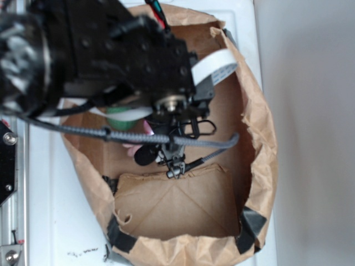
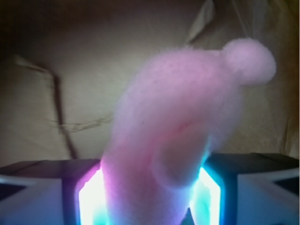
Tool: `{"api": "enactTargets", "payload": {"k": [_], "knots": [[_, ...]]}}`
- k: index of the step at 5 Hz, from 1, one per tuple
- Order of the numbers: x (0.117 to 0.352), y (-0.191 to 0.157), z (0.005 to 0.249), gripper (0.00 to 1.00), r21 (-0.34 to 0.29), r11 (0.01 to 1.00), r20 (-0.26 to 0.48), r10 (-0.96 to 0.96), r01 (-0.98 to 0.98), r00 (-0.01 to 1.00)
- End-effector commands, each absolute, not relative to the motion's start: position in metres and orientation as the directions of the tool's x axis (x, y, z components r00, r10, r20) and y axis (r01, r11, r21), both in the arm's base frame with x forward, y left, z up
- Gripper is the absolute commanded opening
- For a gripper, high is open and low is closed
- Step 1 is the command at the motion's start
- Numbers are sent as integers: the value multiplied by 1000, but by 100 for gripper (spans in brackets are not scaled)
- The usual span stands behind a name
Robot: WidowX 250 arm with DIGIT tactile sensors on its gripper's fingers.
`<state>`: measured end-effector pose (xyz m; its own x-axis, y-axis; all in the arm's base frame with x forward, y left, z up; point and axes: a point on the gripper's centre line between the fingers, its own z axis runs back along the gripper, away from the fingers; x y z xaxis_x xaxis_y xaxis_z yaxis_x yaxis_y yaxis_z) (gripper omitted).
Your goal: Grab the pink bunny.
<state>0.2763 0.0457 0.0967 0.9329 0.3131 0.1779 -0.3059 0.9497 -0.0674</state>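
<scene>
1. Exterior view: the black robot arm (image 1: 111,50) reaches down from the upper left into an open brown paper bag (image 1: 255,122) that sits on a white surface (image 1: 66,221).
2. Exterior view: the gripper (image 1: 161,149) is low inside the bag, over its creased cardboard-coloured floor (image 1: 183,205). Its fingers are mostly hidden under the wrist and cabling, so their spacing cannot be read from here.
3. Exterior view: a small patch of the pink bunny (image 1: 133,147) shows just left of the gripper, partly covered by a braided grey cable (image 1: 111,134) that crosses the bag. A bit of green ball (image 1: 119,119) peeks out beneath the arm, just above the pink patch.
4. Exterior view: a white ribbon cable (image 1: 216,65) loops off the arm toward the bag's far wall, and dark tape (image 1: 119,235) marks the bag's near rim.
5. Wrist view: the pink bunny (image 2: 173,136) fills the middle of the frame, rising between the two fingers (image 2: 42,192), whose inner faces glow cyan and white.
6. Wrist view: the plush is pressed between both pads, so the gripper (image 2: 150,197) is clamped on the toy. A round fuzzy knob of it sits at the upper right.
7. Wrist view: behind the toy is the wrinkled brown bag wall (image 2: 70,84).
</scene>
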Motion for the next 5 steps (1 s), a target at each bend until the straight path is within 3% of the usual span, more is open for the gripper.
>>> {"api": "enactTargets", "payload": {"k": [1, 2, 3, 4, 5], "knots": [[277, 55, 177, 0, -48, 991, 361, 134, -125, 923], [274, 46, 191, 0, -17, 994, 359, 106, -107, 928], [277, 33, 199, 0, 72, 992, 288, 82, -106, 954], [266, 20, 207, 0, 74, 993, 251, 73, -95, 965], [251, 13, 213, 0, 11, 997, 258, 66, -71, 964]]}}
